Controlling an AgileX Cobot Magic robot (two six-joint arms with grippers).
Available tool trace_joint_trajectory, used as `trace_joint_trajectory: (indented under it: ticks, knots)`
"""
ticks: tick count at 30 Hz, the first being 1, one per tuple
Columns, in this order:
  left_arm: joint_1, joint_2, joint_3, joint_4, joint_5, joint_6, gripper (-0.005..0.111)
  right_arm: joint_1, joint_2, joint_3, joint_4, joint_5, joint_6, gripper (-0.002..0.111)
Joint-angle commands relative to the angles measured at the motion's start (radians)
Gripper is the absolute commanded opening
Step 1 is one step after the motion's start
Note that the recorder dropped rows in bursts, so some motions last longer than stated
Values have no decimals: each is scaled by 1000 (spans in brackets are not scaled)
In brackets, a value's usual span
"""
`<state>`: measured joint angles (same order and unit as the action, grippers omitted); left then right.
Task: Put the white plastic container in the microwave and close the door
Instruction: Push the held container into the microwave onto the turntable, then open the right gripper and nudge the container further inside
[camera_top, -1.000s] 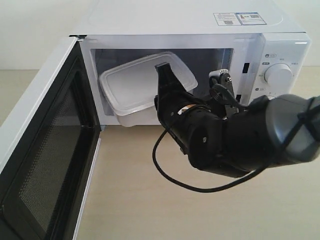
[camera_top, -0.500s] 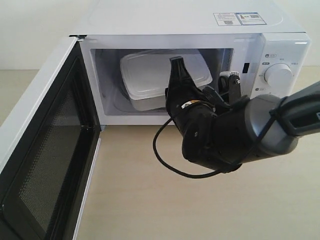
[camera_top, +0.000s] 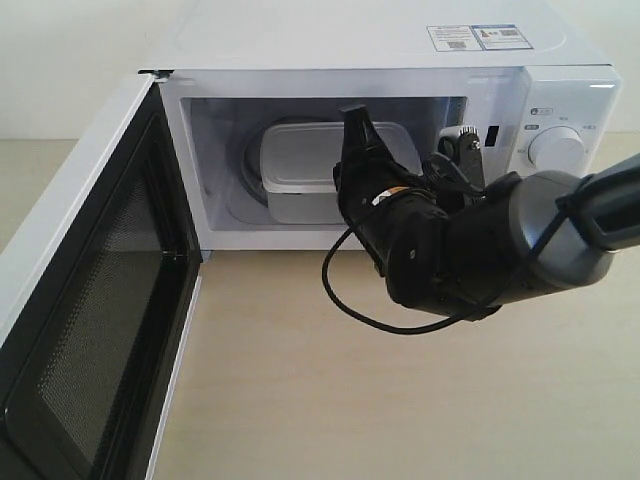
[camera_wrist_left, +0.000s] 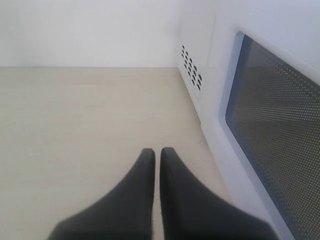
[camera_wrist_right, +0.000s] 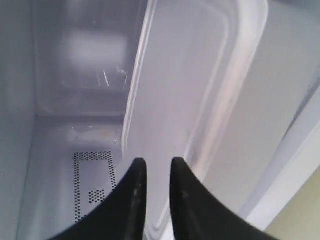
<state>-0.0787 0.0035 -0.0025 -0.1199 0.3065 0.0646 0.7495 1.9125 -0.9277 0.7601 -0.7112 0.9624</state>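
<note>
We are at the rim of the white plastic container (camera_top: 305, 160) with our right tool (camera_wrist_right: 155, 162) part open inside the microwave (camera_top: 380, 45), its door (camera_top: 90, 300) standing wide open at left, our left tool (camera_wrist_left: 156, 152) clenched empty.

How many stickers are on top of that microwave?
2. Both lie side by side on the microwave top, above the dial panel: a white sticker and a blue-topped sticker. Nothing covers that top, so none look hidden.

Right arm (camera_top: 545, 240) bulky, grey-black casing; black cable (camera_top: 325, 283) looping loose; its end effector (camera_wrist_right: 154, 161) fingers (camera_wrist_right: 131, 200) black, tapered (matte).
</note>
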Motion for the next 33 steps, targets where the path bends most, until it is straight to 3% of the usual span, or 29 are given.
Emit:
trace_joint_trajectory:
  ticks: [1,11,17,21,26,28,30,33]
  knots:
    - [1,-3,3,-9,-1,-5,4,-2,-6,-3,-44,7,0,18]
    - [1,-3,3,-9,-1,-5,4,0,-97,67,-97,104,-109,18]
    - [1,-3,3,-9,-1,-5,4,0,-223,201,-323,113,-363,18]
    - [1,-3,3,-9,-1,-5,4,0,-297,266,-444,154,-641,17]
    - [1,-3,3,-9,-1,-5,4,28,-295,300,-397,132,-949,17]
    - [1,-3,3,-9,-1,-5,4,38,-266,300,-359,85,-1039,11]
    - [1,-3,3,-9,-1,-5,4,40,-232,300,-347,48,-1092,-1]
    - [1,-3,3,-9,-1,-5,4,38,-170,298,-288,-38,-1099,0]
